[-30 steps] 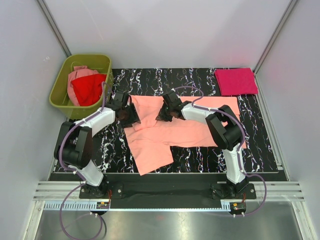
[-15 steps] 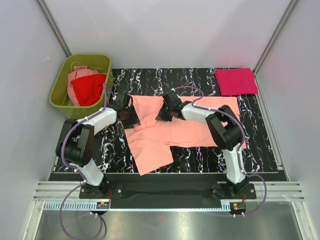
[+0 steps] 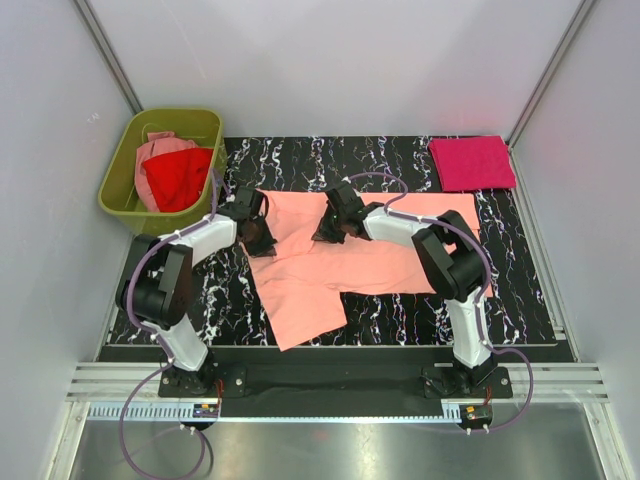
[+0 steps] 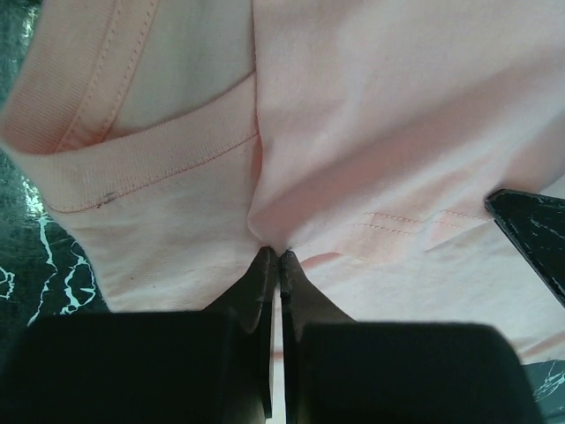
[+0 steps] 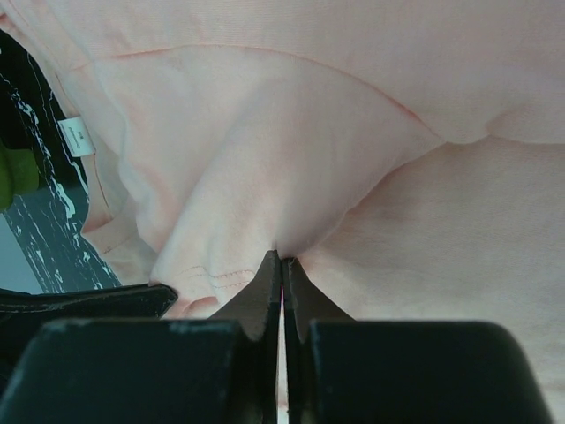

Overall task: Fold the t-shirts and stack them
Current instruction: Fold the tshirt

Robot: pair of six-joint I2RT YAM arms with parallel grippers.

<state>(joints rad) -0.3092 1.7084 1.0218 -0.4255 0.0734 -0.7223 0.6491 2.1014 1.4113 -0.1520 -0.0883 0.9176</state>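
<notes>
Your left tool (image 4: 280, 255) and right tool (image 5: 282, 259), both matt black plastic, pinch the salmon t-shirt (image 3: 320, 270), a soft matt knit cloth with ribbed collar and stitched hems. Beneath it, your table (image 3: 400, 160) shows a smooth black marbled surface; the olive bin (image 3: 140, 218) at the far left corner looks like smooth plastic.

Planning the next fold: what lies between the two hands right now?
Only the salmon t-shirt: in the top view its cloth spans the gap from the left hand to the right hand, both pinched shut on it.
</notes>
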